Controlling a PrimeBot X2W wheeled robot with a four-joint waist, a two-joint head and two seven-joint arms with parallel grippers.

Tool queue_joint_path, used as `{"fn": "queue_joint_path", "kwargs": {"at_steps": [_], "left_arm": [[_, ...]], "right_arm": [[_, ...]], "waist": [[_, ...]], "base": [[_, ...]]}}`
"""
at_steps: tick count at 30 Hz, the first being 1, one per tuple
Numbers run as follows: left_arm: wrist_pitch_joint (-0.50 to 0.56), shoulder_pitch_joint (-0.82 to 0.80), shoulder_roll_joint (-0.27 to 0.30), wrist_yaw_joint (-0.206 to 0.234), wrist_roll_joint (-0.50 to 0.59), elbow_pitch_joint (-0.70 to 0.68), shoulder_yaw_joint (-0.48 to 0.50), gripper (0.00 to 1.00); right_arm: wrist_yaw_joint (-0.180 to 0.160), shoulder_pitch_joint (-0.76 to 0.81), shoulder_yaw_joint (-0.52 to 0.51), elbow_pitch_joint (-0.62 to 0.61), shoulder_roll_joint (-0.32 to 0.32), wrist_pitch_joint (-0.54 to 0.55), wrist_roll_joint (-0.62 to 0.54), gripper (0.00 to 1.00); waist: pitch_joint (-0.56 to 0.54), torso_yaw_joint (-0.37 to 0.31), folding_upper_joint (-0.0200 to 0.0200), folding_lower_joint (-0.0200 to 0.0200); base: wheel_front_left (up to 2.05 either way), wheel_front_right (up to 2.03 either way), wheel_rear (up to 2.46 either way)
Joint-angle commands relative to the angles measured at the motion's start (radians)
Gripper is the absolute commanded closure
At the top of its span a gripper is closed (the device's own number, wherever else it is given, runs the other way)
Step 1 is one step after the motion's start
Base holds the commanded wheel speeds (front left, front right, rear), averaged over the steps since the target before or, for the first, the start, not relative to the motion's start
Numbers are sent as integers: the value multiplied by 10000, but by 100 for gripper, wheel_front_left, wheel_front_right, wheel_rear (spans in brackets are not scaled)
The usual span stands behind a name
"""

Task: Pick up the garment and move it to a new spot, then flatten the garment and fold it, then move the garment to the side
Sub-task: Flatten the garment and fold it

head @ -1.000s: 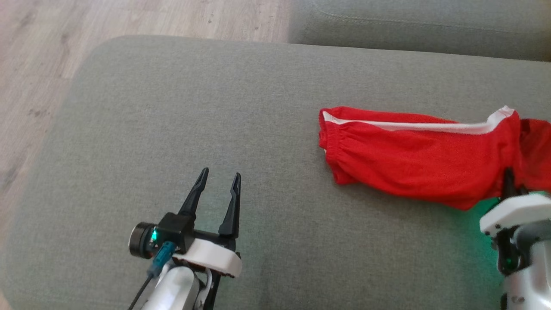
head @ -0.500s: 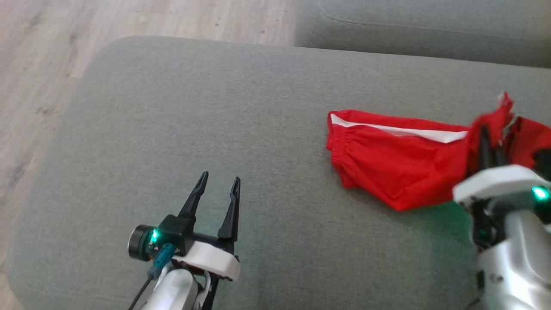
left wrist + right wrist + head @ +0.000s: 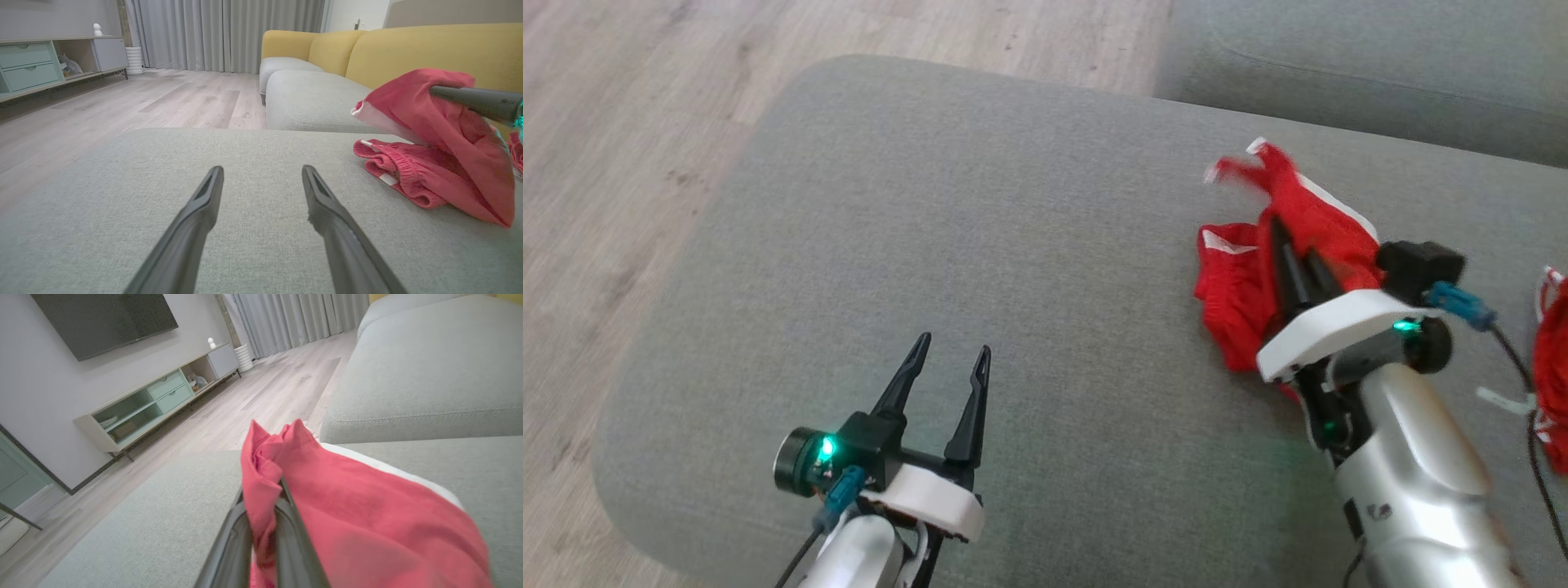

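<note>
The garment [image 3: 1232, 296] is a pair of red shorts with a white side stripe, bunched at the right of a grey cushion [image 3: 980, 229]. My right gripper [image 3: 1281, 235] is shut on one end of it and holds that end lifted above the waistband part, which still lies on the cushion. In the right wrist view the red cloth [image 3: 367, 514] drapes over the closed fingers [image 3: 229, 543]. From the left wrist view the garment [image 3: 433, 163] hangs from the right gripper's dark finger [image 3: 474, 100]. My left gripper [image 3: 954, 345] hovers open and empty over the cushion's front left, well apart from the garment.
More red cloth [image 3: 1553, 367] shows at the head view's right edge. Wooden floor [image 3: 621, 163] runs beyond the cushion's left and far edges. Another grey seat [image 3: 1339, 57] sits behind, with a yellow sofa back [image 3: 429, 49]. A low cabinet [image 3: 155, 400] stands against the far wall.
My right gripper has lifted the garment's right end and carried it left over the rest, so the shorts bunch up. The head camera has shifted. The left gripper keeps its place, open.
</note>
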Motion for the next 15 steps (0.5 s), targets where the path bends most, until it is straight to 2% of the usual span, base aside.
{"fn": "queue_joint_path", "kwargs": {"at_steps": [1, 8, 13, 14, 15], "left_arm": [[-13, -395, 135, 32, -27, -319, 312, 0], [-19, -344, 132, 92, -86, -369, 273, 0], [-32, -330, 163, 174, -149, -404, 320, 0], [-35, -330, 171, 182, -162, -403, 327, 0], [-38, -335, 181, 186, -173, -399, 332, 0]], "right_arm": [[-9, -505, 519, -46, 40, -165, 129, 100], [-9, -654, 1576, 844, 40, -287, 260, 100], [-9, -678, 2773, 1628, 41, -205, 272, 100], [-9, -699, 3028, 1731, 41, -298, 215, 45], [-9, -683, 3290, 1799, 41, -371, 271, 0]], "waist": [[17, 144, 0, 0], [96, 259, 0, 0], [138, 88, 0, 0], [136, 24, 0, 0], [127, -42, 0, 0]], "base": [[0, 0, 0], [0, 0, 0], [0, 0, 0], [0, 0, 0], [0, 0, 0]]}}
